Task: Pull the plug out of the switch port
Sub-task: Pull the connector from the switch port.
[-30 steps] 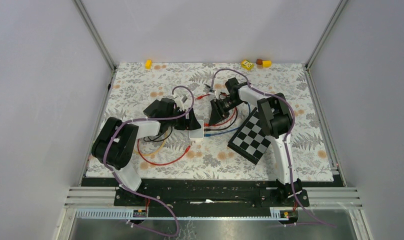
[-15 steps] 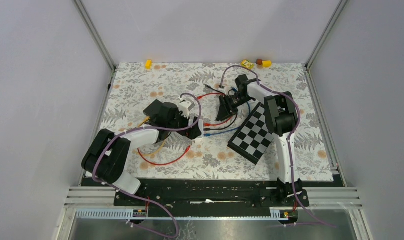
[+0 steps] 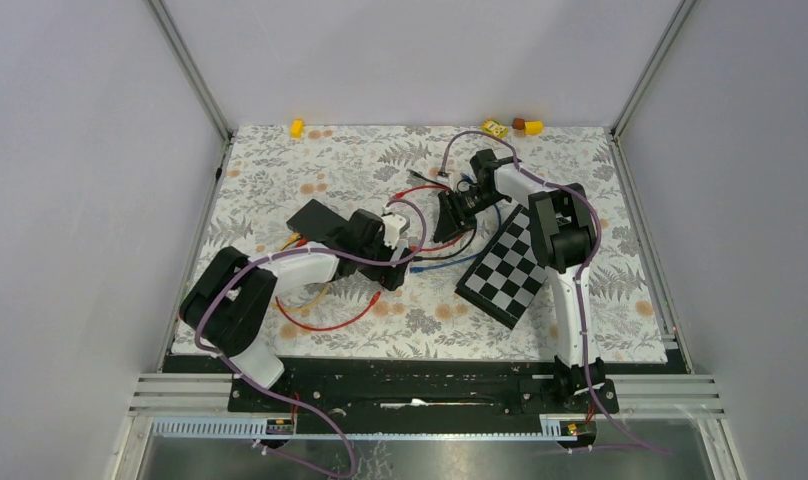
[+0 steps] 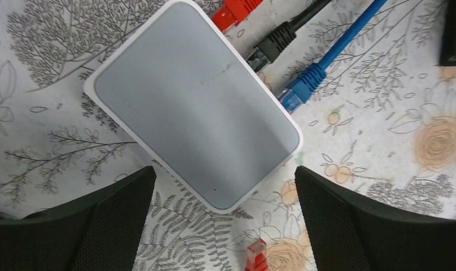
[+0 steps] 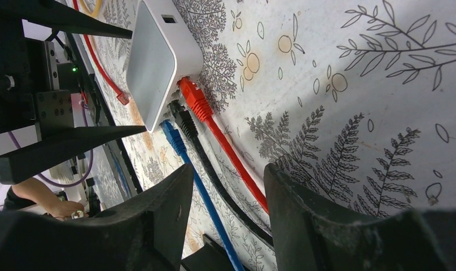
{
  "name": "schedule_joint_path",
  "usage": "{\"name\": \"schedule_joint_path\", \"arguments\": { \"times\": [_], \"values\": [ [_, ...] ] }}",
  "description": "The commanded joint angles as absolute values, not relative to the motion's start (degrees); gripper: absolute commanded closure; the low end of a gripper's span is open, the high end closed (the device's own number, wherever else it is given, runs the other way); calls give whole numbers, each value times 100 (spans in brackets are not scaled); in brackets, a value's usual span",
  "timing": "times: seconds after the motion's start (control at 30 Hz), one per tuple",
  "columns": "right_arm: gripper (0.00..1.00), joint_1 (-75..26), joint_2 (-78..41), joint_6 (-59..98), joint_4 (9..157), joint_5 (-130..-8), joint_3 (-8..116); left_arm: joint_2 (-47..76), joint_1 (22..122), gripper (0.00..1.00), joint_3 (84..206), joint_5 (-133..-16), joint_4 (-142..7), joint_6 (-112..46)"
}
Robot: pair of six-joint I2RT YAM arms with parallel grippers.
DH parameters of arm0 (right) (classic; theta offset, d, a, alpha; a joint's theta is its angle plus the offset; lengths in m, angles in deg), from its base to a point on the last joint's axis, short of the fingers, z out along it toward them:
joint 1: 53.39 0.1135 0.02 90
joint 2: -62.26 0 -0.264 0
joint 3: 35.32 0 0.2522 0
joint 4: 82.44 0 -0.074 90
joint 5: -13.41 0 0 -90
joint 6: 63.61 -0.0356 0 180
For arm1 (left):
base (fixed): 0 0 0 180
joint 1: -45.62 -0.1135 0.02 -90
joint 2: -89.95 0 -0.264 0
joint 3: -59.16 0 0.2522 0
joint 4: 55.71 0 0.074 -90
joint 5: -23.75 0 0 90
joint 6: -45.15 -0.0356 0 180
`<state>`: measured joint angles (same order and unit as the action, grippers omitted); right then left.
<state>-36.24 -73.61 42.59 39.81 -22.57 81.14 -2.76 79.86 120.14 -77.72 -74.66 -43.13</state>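
Note:
The white switch (image 4: pixel 194 104) lies flat on the floral mat. Three plugs meet its far edge: red (image 4: pixel 237 11), black (image 4: pixel 268 48) and blue (image 4: pixel 299 87). Whether the blue one is seated I cannot tell. My left gripper (image 4: pixel 224 172) hovers above the switch, open wide, with a finger on each side of its near corner. The right wrist view shows the switch (image 5: pixel 158 56) with the red plug (image 5: pixel 193 97), black plug (image 5: pixel 183 121) and blue plug (image 5: pixel 170 134). My right gripper (image 5: pixel 228 169) stands open back along the cables, which run under the gap between its fingers.
A loose red plug (image 4: pixel 255 257) lies just in front of the switch, on a red cable loop (image 3: pixel 325 322). A checkerboard (image 3: pixel 505 270) lies right of the cables. Small yellow objects (image 3: pixel 297 127) (image 3: pixel 494 128) sit at the mat's back edge.
My left gripper has turned and moved a little to the front over the switch and opened slightly wider. My right gripper drew back from the switch toward the rear, then held still.

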Motion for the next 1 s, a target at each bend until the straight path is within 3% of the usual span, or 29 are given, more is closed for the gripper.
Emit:
{"name": "schedule_joint_path", "arguments": {
  "times": [0.0, 0.37, 0.97],
  "values": [
    [43, -3584, -7312, 4304, 3864, -2690, 7977, -423, 8087, 6, 12283, -7214, -7804, -4440],
    [45, -3357, -7302, 4400, 3835, -2609, 7722, -551, 8191, 21, 12308, -7299, -7714, -4600],
    [49, -3080, -7906, 3940, 4078, -1834, 8325, -490, 8192, 19, 12254, -7808, -7354, -4793]
  ]
}}
